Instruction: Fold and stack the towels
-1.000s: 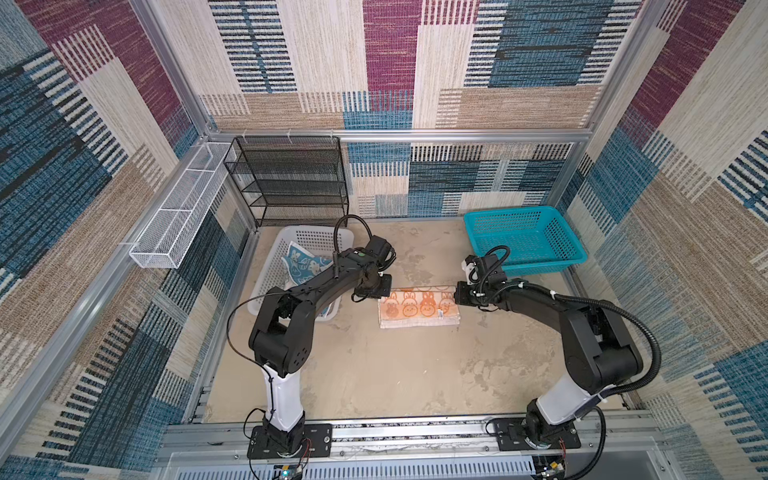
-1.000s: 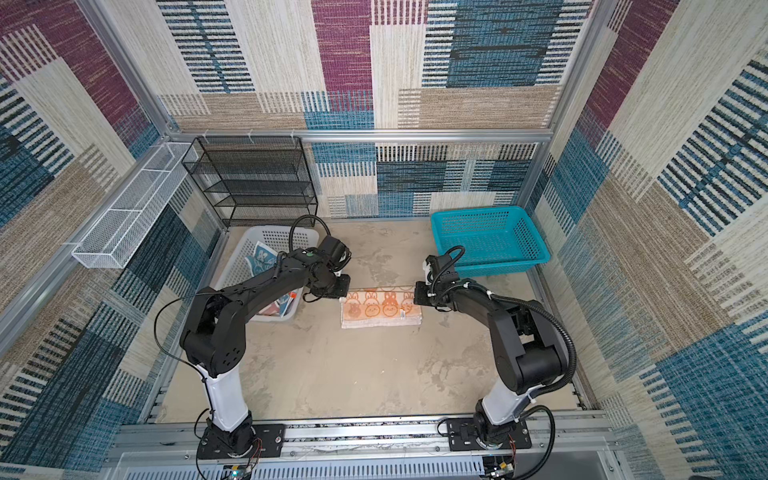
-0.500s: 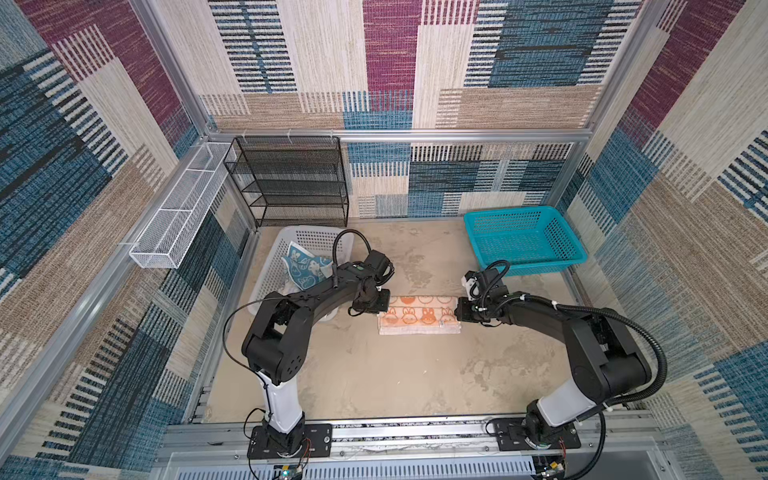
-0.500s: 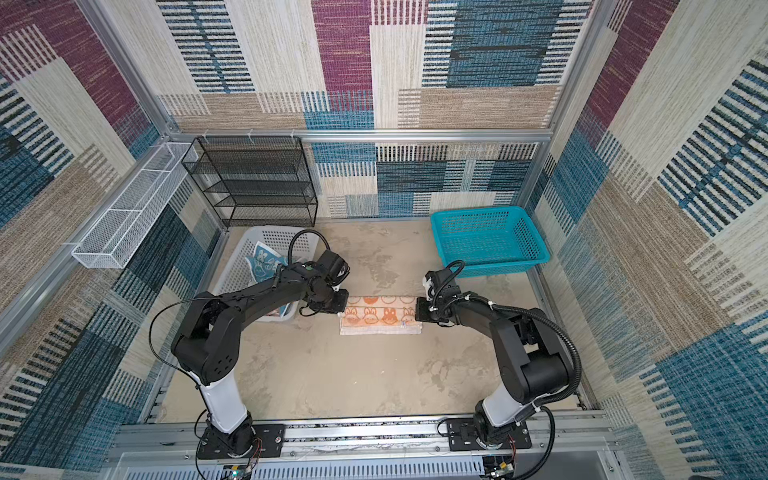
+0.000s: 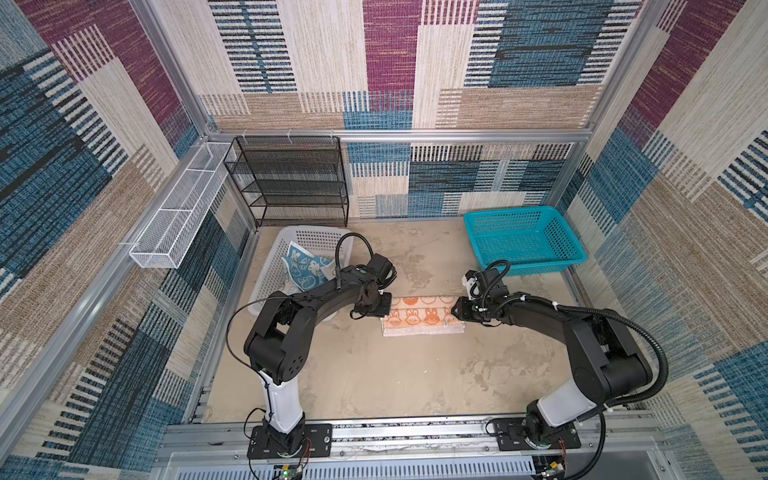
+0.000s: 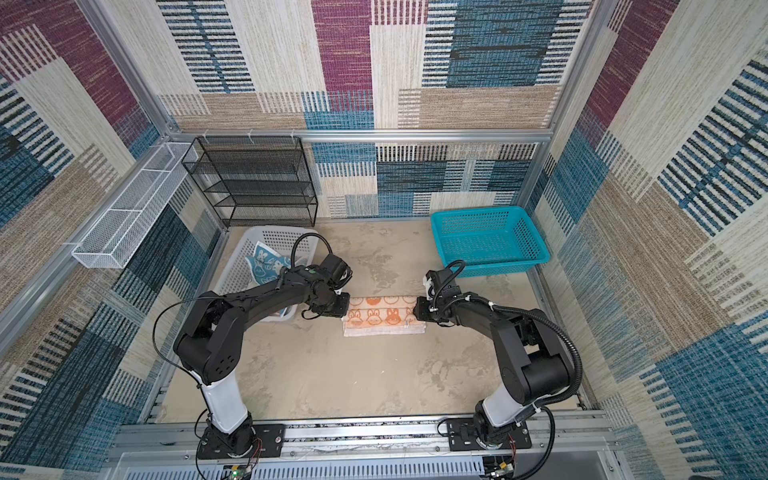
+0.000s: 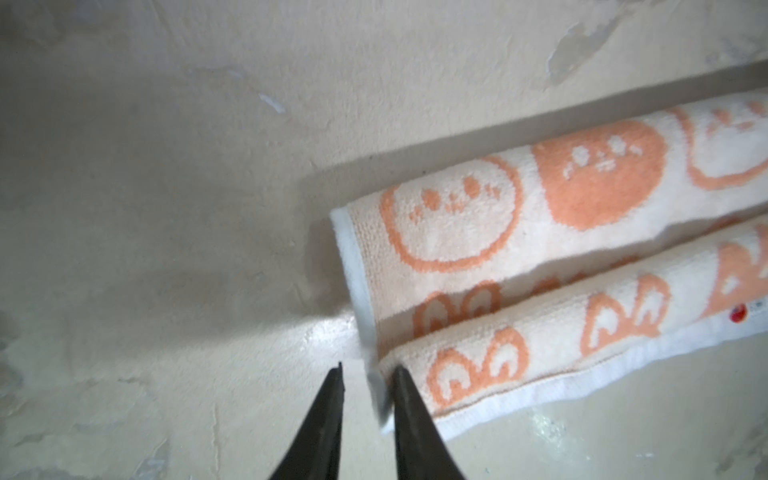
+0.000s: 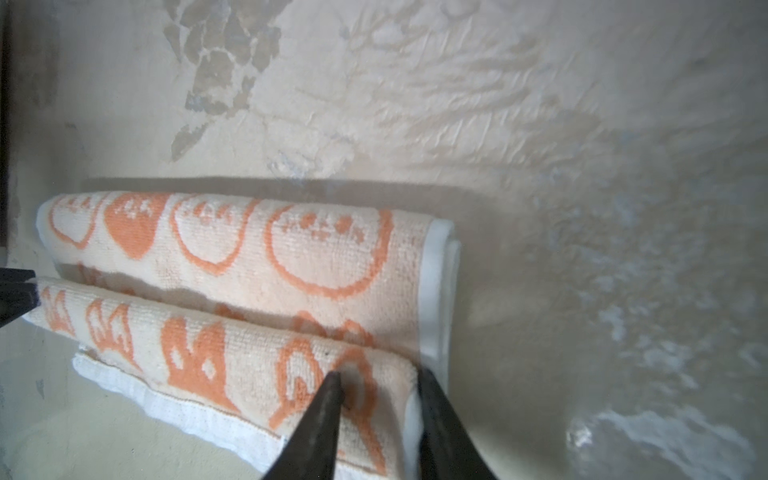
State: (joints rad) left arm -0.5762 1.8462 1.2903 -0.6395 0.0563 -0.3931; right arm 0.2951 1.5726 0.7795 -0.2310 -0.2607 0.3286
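My left pincer [image 7: 369,368] stands apart. The white hem at one end of the orange towel [image 7: 540,249] sits loose in the gap, brushing one finger. My right pincer [image 8: 379,374] is apart too, straddling the corner at the other end, and as far as I can see it is not pinching.

The towel lies folded into a long strip on the table [image 5: 395,374], between my two arms. Its upper flap stops short of the near hem.

I judge it light, soft and floppy. The terry is grippy, so it should not slip, but it will sag and unfold if I lift it from one point. The best hold is both end corners, pinching all layers at the hem.

A blue towel [image 5: 305,268] sits crumpled in the white basket [image 5: 316,239].
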